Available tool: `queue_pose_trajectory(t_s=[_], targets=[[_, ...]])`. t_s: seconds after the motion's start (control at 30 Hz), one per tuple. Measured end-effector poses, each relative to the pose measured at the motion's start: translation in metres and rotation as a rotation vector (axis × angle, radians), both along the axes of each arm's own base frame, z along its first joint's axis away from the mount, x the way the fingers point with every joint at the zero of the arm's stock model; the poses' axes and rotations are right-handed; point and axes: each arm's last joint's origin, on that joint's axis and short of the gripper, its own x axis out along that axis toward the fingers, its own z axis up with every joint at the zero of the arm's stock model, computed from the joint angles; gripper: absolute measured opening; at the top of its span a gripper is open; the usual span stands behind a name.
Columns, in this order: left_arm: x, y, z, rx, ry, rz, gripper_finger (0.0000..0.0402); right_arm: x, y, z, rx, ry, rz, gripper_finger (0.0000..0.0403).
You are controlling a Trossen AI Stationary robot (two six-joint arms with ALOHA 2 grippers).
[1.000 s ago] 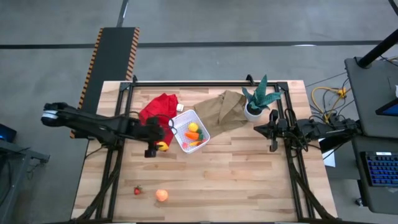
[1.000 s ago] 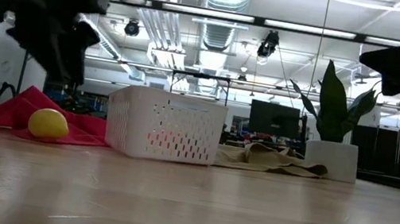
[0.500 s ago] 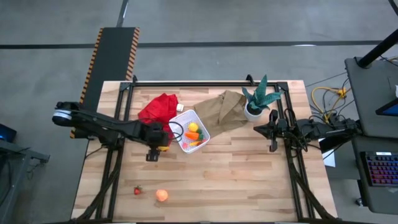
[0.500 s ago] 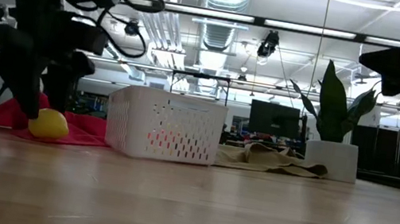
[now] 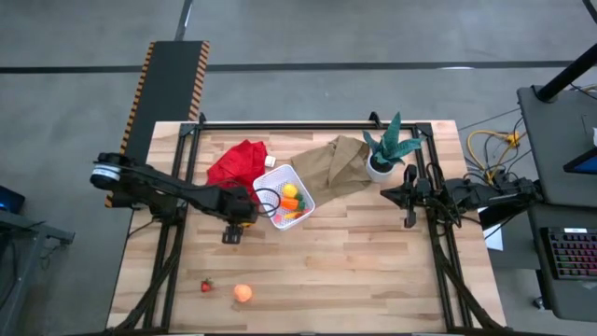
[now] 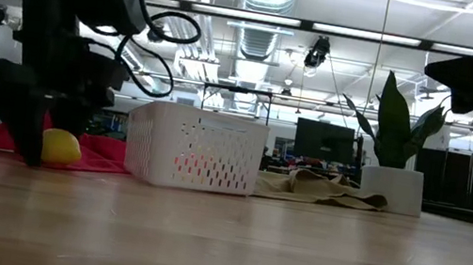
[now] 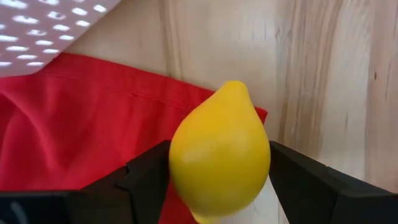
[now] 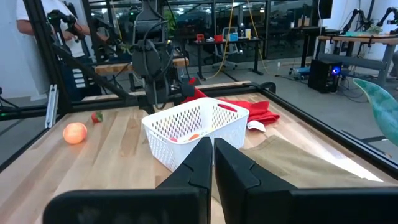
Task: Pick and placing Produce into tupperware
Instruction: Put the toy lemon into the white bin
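A yellow lemon (image 7: 219, 152) lies on the edge of the red cloth (image 7: 81, 130), just left of the white tupperware (image 5: 285, 197). My left gripper (image 5: 239, 222) is down at the table and part open around the lemon. The tupperware holds another lemon (image 5: 290, 190) and an orange carrot (image 5: 287, 203). A peach-orange ball (image 5: 242, 293) and a red berry (image 5: 206, 286) sit on the wood near the near edge. My right gripper (image 5: 408, 198) hangs shut above the table's right side, beside the potted plant. My left gripper straddles the lemon across its widest part (image 7: 186, 155), one finger (image 7: 146, 180) on each side. The fingers come from above, pointing down (image 6: 32, 133). The lemon's underside rests on the red cloth (image 6: 90, 152).
A crumpled brown cloth lies right of the tupperware, with a green potted plant (image 5: 387, 149) beyond it. Black frame rails run along the table's left, right and far sides. Bare wood lies between the tupperware and the near edge.
My left gripper has come down from above the lemon to table height, its fingers ending up on either side of the lemon. The lemon has stayed on the cloth.
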Motion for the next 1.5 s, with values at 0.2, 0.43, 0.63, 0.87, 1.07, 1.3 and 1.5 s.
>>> queue_pose_trajectory(t_s=[0.2,0.43,0.63,0.87,1.07,1.3,1.5], targets=[[0.003,-0.001,-0.002,0.003,0.007,-0.016,0.0242,0.0,0.0,0.0,-0.001,0.001,0.0,0.0009],[0.002,0.0,0.002,0.02,-0.031,-0.045,0.0242,0.0,0.0,0.0,-0.001,0.001,0.0,0.0009],[0.001,0.0,0.002,0.023,-0.023,-0.053,0.0235,0.0,0.0,0.0,-0.001,0.001,0.0,0.0009],[0.001,0.0,0.002,0.028,-0.018,-0.07,0.0185,0.0,0.0,-0.001,-0.003,0.014,0.0,0.0009],[0.001,0.0,0.002,0.028,-0.016,-0.069,0.0185,0.0,0.0,-0.002,-0.002,0.023,0.0,0.0009],[0.0,0.0,0.006,0.034,0.011,-0.069,0.0189,0.0,0.0,-0.002,-0.002,0.023,0.0,0.0009],[-0.004,0.001,0.017,0.039,0.004,-0.067,0.0191,0.0,0.0,-0.002,-0.002,0.023,0.0,0.0009]])
